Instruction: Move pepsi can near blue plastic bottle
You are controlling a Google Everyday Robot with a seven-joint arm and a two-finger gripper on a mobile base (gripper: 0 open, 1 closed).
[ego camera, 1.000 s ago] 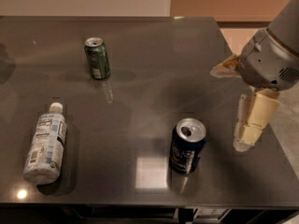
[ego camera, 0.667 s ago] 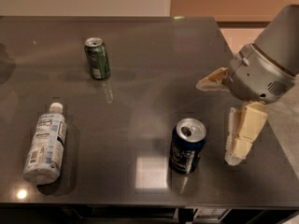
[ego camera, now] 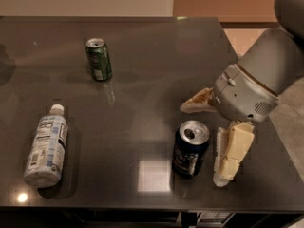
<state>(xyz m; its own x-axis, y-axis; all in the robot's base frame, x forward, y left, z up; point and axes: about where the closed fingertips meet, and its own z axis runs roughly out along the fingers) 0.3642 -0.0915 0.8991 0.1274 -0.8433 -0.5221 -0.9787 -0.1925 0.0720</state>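
Hand (ego camera: 202, 145) flanks pepsi can (ego camera: 190, 152), front right; blue plastic bottle (ego camera: 46, 146) lies front left.

— What's cut off?
— The arm (ego camera: 273, 61) behind the gripper (ego camera: 201, 145), over the table's (ego camera: 156, 70) right edge, runs out of view top right.
— Anything unreadable?
— Print on the blue plastic bottle (ego camera: 46, 146), by the left edge.

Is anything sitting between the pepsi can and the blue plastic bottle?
Nothing visible does. On the table, the pepsi can has an open line left to the blue plastic bottle, which lies on its side. The green can stands farther back, off that line. The gripper is open at the pepsi can's right.
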